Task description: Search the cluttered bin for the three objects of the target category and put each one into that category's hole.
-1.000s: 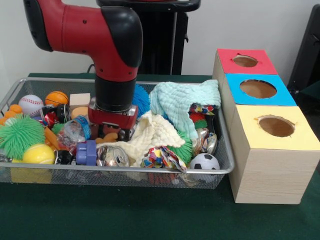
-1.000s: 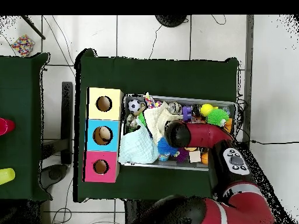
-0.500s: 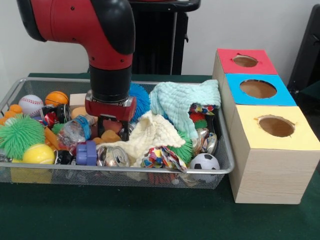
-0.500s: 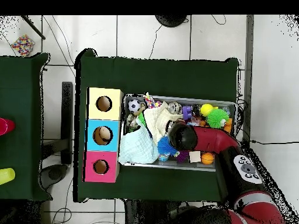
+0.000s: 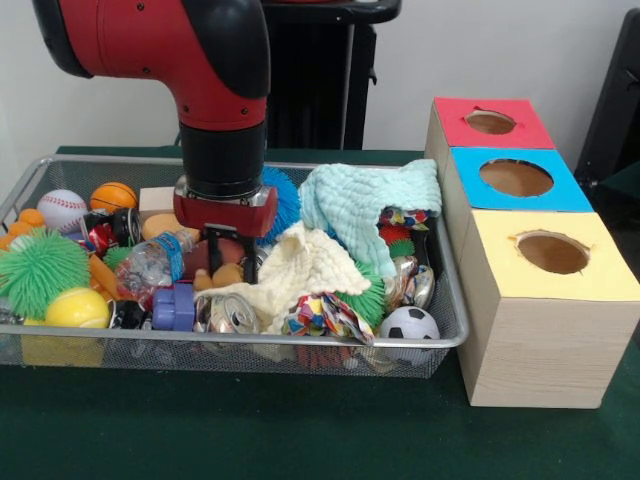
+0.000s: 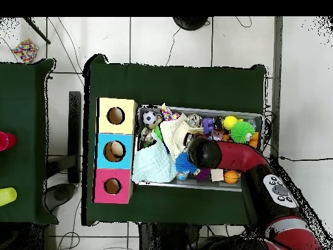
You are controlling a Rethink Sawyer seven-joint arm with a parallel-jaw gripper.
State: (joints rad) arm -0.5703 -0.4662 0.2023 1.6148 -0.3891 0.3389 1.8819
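A plain pale wall [image 5: 520,50] closes the room behind the table, which is spread with a dark green cloth [image 5: 300,430]. The floor is large white tiles with dark grout lines [image 6: 169,39], and thin black cables [image 6: 65,36] trail across it. Beside it stands a second green-covered table [image 6: 23,143], with a red cup [image 6: 5,140] and a yellow-green cup [image 6: 5,196] at its edge.

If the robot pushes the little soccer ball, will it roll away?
Probably only a little. The soccer ball is round, so it should roll easily, but it sits against the wire bin's front wall beside the patterned cloth, which would likely stop it.
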